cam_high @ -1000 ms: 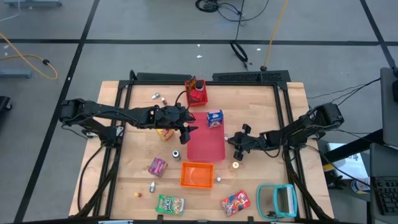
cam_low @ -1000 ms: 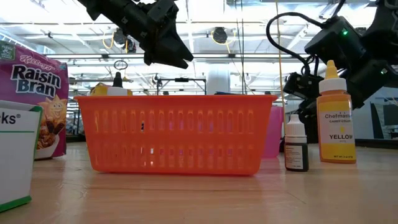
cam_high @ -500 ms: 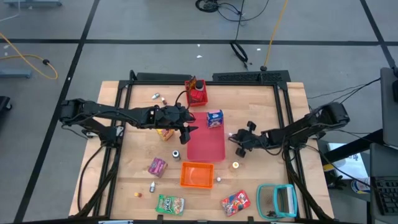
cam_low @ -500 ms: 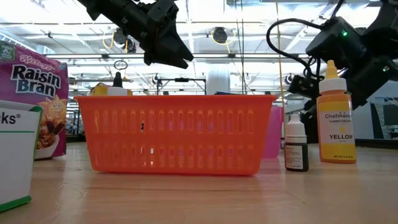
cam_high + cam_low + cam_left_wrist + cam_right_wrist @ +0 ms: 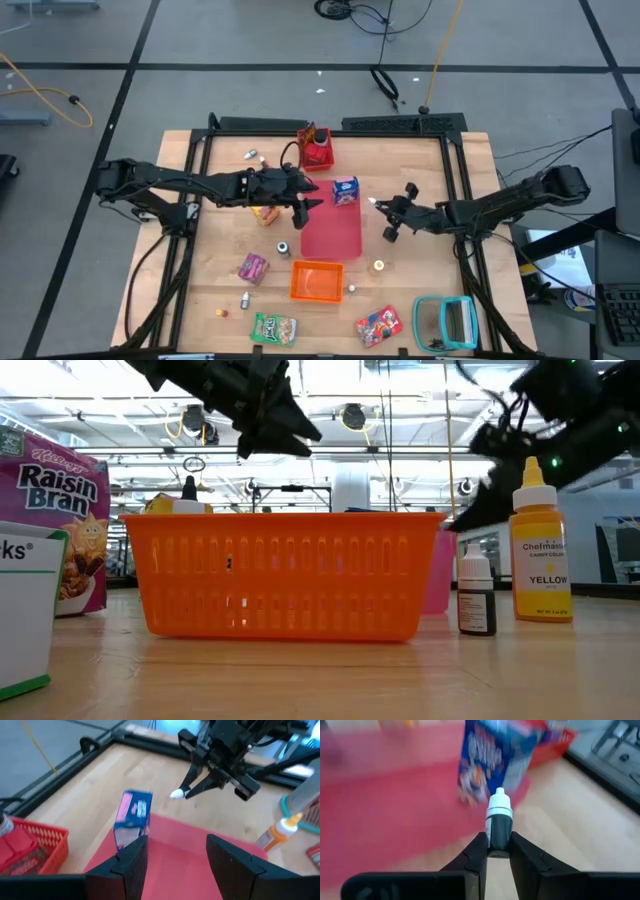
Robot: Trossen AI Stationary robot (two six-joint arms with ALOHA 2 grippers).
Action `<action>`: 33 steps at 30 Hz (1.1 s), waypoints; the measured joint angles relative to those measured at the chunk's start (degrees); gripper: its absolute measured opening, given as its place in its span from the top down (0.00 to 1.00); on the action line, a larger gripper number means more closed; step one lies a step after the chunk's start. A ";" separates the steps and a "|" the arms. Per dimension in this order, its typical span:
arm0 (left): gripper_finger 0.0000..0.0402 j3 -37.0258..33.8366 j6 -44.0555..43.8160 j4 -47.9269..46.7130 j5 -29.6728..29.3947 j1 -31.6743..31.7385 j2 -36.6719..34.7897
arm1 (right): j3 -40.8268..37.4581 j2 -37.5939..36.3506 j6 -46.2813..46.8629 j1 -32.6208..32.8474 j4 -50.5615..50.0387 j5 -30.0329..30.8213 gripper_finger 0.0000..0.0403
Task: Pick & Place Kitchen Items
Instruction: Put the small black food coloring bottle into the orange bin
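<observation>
My right gripper hangs above the table right of the red mat, shut on a tiny dark bottle with a white cap. My left gripper hovers open over the mat's far left part, and nothing is between its fingers. A blue carton stands upright at the mat's far edge. The left wrist view shows the right gripper with the bottle's white cap past the blue carton. My right gripper pinches the tiny bottle's dark lower body between its two fingers. The white cap sticks out beyond the fingertips, toward the table's left. The bottle lies along the fingers and is lifted clear of the table.
An orange bin sits near the mat, with a small dark bottle and a yellow bottle to its right. A red bin stands at the far edge. Cartons, snack packets and a teal-framed object lie along the near side.
My right gripper has risen with the tiny bottle and drawn toward the table's far edge, its arm stretching out more level. It stays shut on the bottle. My left gripper has tipped its fingers up a little without shifting place.
</observation>
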 joint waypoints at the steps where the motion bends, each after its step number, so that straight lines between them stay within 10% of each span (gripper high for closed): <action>1: 0.50 0.00 0.22 0.84 0.19 0.00 0.00 | 0.00 -0.93 -0.41 0.00 0.88 -0.02 0.87; 19: 0.50 0.00 4.75 18.18 2.76 0.00 1.09 | 0.08 -4.27 -16.38 0.00 29.53 -0.78 0.87; 33: 0.50 -0.02 6.21 46.31 8.38 0.17 15.78 | 0.11 -4.25 -18.09 0.00 32.33 -2.10 0.87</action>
